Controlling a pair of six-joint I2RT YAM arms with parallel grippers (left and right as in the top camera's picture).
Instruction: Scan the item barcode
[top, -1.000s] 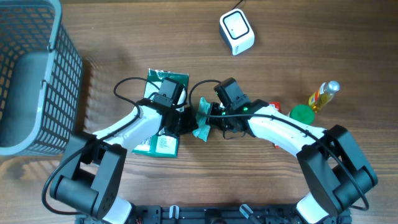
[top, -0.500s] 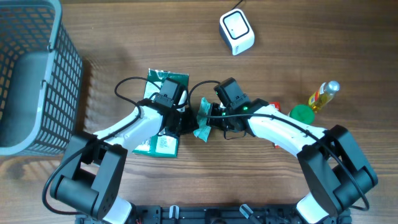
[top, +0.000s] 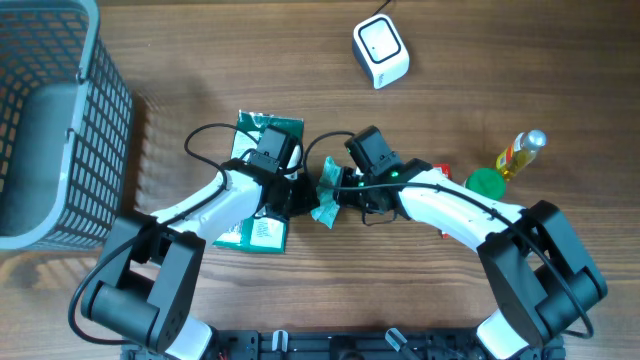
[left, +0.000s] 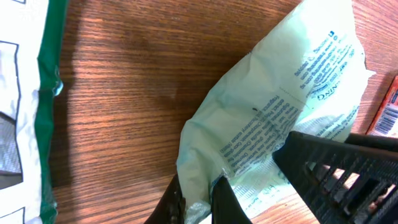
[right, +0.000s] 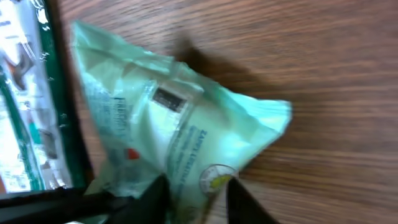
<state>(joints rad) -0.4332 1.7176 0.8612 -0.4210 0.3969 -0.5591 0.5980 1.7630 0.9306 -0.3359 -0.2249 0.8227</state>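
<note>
A pale green printed pouch hangs just above the table's middle, between my two grippers. My left gripper is shut on the pouch's lower left edge; in the left wrist view its fingers pinch the crinkled film of the pouch. My right gripper meets the pouch from the right. In the right wrist view the right gripper is open, its fingers apart on either side of the pouch, whose small dark label faces the camera. The white scanner sits at the back.
A dark green and white packet lies under my left arm. A grey mesh basket fills the left side. To the right are a red wrapper, a green lid and a small yellow bottle.
My right gripper's jaws have parted from the pouch. The left gripper keeps its grip, and neither arm has visibly moved.
</note>
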